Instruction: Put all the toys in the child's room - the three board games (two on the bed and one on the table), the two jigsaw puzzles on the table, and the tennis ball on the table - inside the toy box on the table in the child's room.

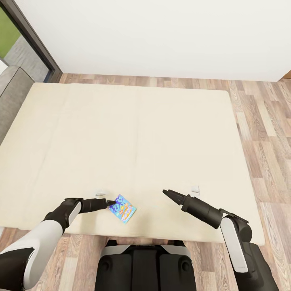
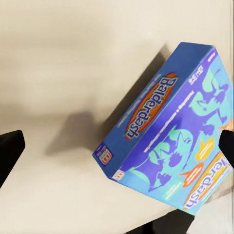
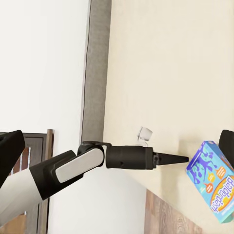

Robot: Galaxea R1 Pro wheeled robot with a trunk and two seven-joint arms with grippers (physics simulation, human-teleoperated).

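One board game (image 1: 123, 208), a blue box with purple and white lettering, lies on the cream bed (image 1: 141, 133) close to its near edge. My left gripper (image 1: 110, 203) is at the box's left corner. In the left wrist view the board game (image 2: 170, 131) lies at an angle, flat on the mattress. The gripper's fingertips (image 2: 9, 151) are far apart, so it is open. The right wrist view has the same board game (image 3: 212, 187) with the left gripper's tip (image 3: 183, 159) at its edge. My right gripper (image 1: 166, 192) hovers open over the bed to the right, holding nothing.
Two small white objects (image 1: 100, 194) (image 1: 195, 188) rest on the mattress near the grippers. Wood floor (image 1: 266, 133) runs along the bed's right side and far end. A grey upholstered piece (image 1: 10, 91) and a dark-framed doorway (image 1: 28, 36) stand at the left.
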